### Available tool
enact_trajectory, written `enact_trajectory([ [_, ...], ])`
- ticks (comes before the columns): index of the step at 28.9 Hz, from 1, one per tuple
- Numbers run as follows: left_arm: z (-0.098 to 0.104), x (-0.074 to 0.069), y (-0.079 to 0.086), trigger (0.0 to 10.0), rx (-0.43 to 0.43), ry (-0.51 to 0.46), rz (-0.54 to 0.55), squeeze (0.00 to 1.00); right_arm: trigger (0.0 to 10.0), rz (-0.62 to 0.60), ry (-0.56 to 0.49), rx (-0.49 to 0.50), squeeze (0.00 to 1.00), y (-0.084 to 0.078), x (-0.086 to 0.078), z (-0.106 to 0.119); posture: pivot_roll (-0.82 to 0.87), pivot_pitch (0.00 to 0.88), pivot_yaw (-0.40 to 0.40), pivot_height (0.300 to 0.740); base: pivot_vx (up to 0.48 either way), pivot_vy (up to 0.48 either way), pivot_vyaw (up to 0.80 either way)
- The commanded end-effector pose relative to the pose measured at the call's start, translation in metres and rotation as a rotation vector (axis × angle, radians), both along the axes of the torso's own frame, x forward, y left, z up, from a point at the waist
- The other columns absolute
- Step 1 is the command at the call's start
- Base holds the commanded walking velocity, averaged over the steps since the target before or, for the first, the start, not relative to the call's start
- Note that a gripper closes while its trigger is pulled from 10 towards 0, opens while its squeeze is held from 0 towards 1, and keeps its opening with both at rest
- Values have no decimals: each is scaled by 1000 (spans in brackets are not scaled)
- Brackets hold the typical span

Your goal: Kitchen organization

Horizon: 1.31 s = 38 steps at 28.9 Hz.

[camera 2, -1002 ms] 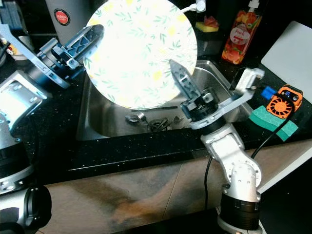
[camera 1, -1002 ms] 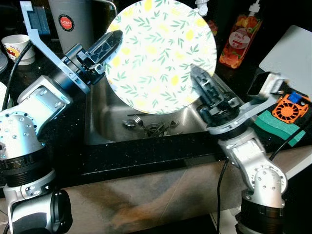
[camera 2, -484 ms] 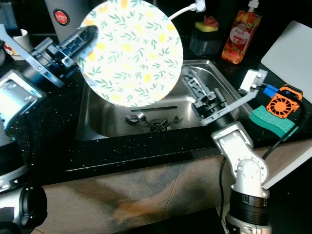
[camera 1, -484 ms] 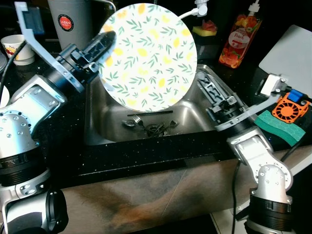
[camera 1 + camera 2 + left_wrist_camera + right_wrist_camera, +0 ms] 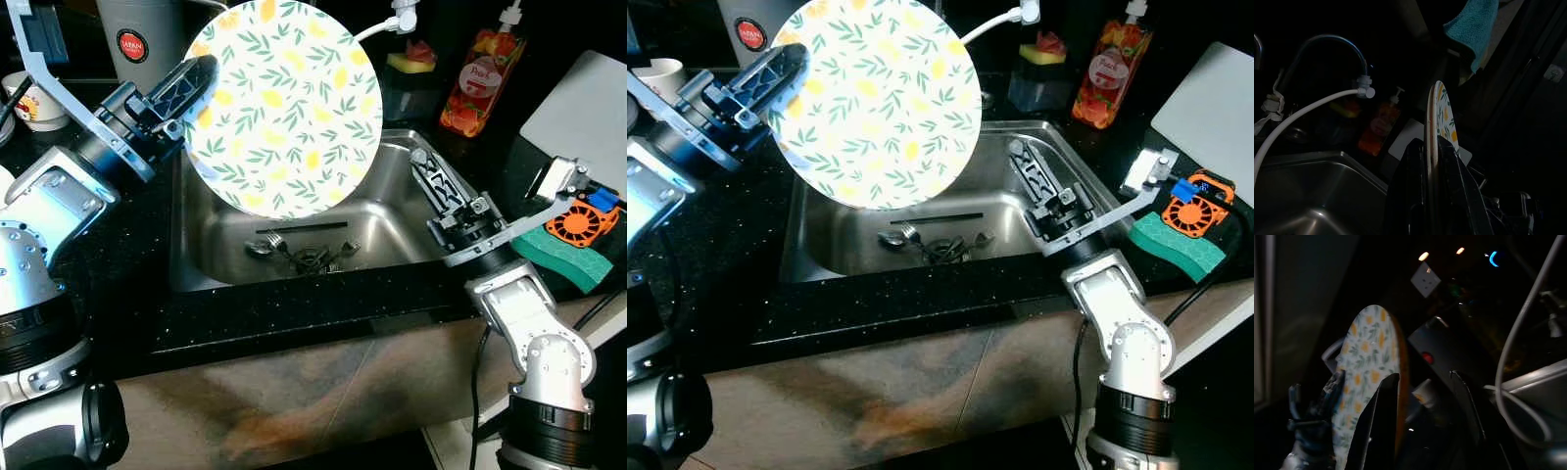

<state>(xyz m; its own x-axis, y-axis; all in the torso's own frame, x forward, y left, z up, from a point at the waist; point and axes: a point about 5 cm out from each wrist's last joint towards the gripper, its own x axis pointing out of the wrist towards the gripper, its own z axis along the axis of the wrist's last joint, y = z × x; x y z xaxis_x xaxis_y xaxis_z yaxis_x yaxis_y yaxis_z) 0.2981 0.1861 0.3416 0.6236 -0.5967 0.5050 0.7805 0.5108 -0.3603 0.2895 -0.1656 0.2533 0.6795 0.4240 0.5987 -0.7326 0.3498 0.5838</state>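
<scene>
My left fingers pinch the plate by its rim, holding it upright above the sink. My right fingers sit spread w/ nothing between them, over the sink's right side, apart from the plate. Cutlery lies at the drain; sponge on the counter.

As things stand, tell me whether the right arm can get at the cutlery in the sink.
Probably yes. The right gripper hangs open at the sink's right rim, and the cutlery lies uncovered by the drain. The plate, held up by the left gripper, sits above the path.
</scene>
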Motion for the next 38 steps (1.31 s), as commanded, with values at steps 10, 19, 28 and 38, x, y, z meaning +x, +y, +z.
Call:
enact_trajectory([
  [10, -2, -1, -11, 10000, -14, -8, -60, 0, 10000, 113, -34, 28, 0, 19, -8, 4, 71, 7, -50, 740, 0, 0, 0],
  [19, -3, 0, -11, 10000, -14, -4, -64, 0, 10000, 136, -40, 25, 0, 24, -9, 5, 72, 6, -50, 740, 0, 0, 0],
  [28, -4, 0, -13, 10000, -9, -2, -62, 0, 10000, 152, -65, 23, 0, 25, -13, 9, 71, 5, -49, 740, 0, 0, 0],
  [38, -2, 1, -18, 10000, -9, -4, -74, 0, 10000, 260, -68, 6, 0, 47, -21, 6, 71, 4, -46, 740, 0, 0, 0],
])
